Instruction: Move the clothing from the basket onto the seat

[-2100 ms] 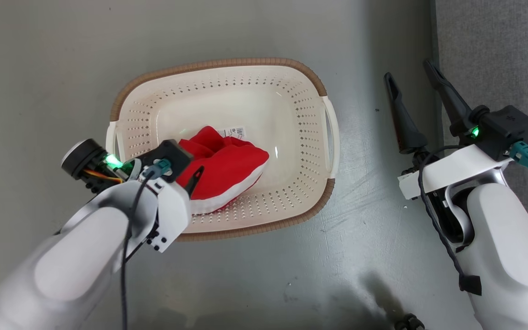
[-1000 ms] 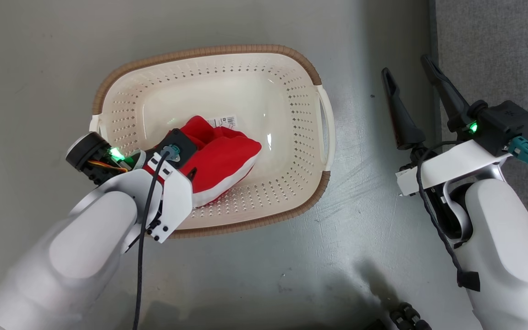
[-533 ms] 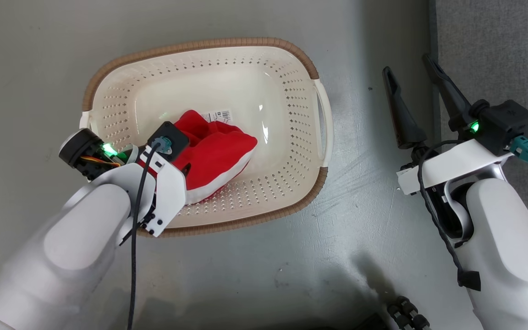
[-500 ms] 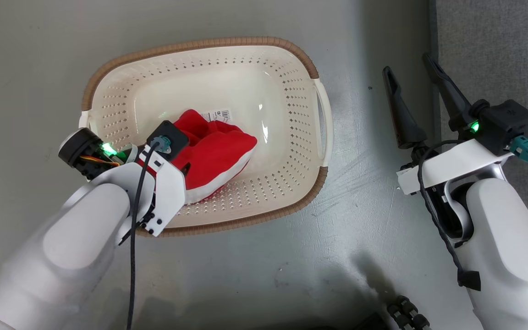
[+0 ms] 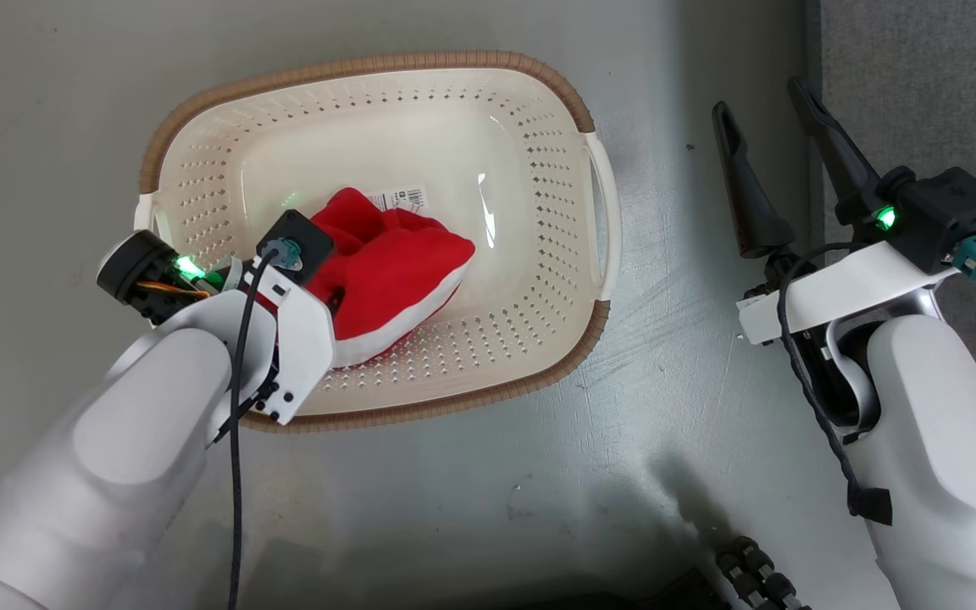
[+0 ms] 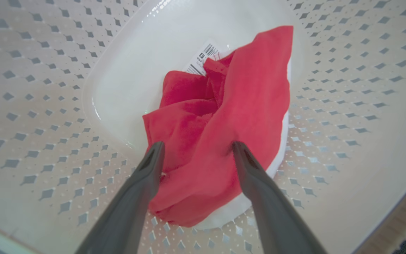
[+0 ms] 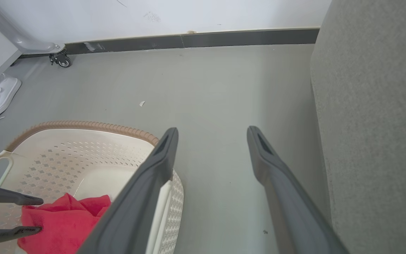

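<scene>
Left wrist view: the left gripper (image 6: 196, 148) stands wide open, its fingers (image 6: 143, 183) straddling the near fold of the clothing (image 6: 224, 116), with nothing pinched yet. The red bundle lies on the bottom of the basket (image 6: 48, 106), its long axis running from the tips toward 1 o'clock. This arm is far nearer. The right gripper (image 5: 759, 97), also open and empty, hangs outside the basket at 3 o'clock, beside the seat (image 5: 920, 76). Against two seconds earlier, the left wrist covers more of the cloth; the basket's drift up the head view looks like camera motion.
</scene>
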